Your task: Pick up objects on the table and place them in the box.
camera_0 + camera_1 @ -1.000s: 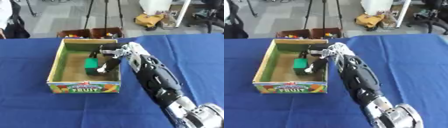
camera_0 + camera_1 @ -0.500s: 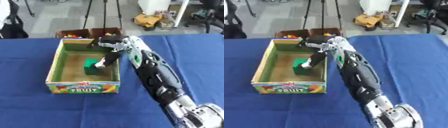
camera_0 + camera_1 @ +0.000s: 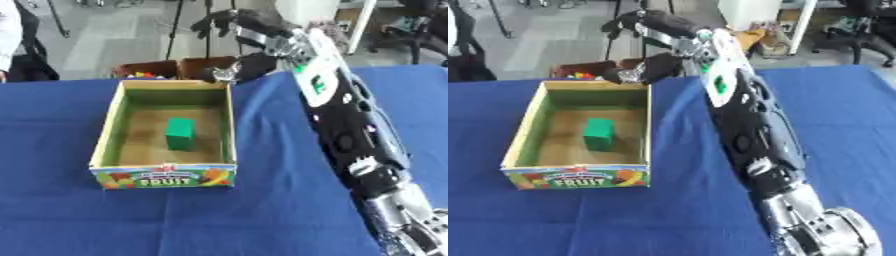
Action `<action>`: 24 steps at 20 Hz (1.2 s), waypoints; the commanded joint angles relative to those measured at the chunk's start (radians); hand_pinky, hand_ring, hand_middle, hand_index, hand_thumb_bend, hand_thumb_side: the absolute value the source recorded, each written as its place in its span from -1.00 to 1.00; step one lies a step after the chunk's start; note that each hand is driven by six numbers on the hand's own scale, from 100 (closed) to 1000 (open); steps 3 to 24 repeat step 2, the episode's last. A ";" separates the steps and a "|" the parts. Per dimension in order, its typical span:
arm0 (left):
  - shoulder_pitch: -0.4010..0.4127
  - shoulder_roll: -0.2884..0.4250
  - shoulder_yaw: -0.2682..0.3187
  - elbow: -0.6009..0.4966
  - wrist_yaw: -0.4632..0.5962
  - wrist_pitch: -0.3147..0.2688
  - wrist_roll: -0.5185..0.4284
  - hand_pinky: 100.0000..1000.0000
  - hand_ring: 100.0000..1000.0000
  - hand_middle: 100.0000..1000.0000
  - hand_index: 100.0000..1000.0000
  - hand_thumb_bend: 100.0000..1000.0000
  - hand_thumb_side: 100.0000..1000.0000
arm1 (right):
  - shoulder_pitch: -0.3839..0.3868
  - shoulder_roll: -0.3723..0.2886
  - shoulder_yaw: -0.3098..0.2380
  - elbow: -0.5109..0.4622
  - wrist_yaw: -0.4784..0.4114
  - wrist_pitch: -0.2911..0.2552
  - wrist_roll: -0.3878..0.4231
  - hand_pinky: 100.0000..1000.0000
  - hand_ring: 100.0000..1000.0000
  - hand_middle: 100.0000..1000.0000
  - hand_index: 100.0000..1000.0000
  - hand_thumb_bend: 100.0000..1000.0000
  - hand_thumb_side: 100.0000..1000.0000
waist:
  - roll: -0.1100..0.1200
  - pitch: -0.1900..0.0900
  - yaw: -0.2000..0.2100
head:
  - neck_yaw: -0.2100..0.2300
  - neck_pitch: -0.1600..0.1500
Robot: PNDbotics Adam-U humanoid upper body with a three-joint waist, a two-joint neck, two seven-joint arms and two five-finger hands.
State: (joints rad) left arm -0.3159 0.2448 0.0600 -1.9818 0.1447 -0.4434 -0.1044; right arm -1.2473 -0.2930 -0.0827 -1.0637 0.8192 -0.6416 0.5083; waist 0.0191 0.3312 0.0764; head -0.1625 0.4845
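A box stands on the table's left half, nearer the far edge. A block lies inside it, about mid-floor. The right hand hangs above the box's far right corner, its arm running back to the near right corner.

The one legible word was "FRUIT", printed in pale capitals on a green band across the near outer wall of the box, among coloured fruit pictures. That wall faced the near edge of the bench. A smaller line above the word was too blurred to read.
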 commanded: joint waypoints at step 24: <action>-0.003 0.020 0.014 -0.018 -0.003 -0.015 0.018 0.15 0.31 0.48 0.91 -1.00 0.90 | 0.040 -0.095 0.003 -0.203 -0.143 0.037 -0.037 0.45 0.86 0.48 0.86 -0.22 0.58 | 0.012 -0.028 -0.008 | 0.020 0.009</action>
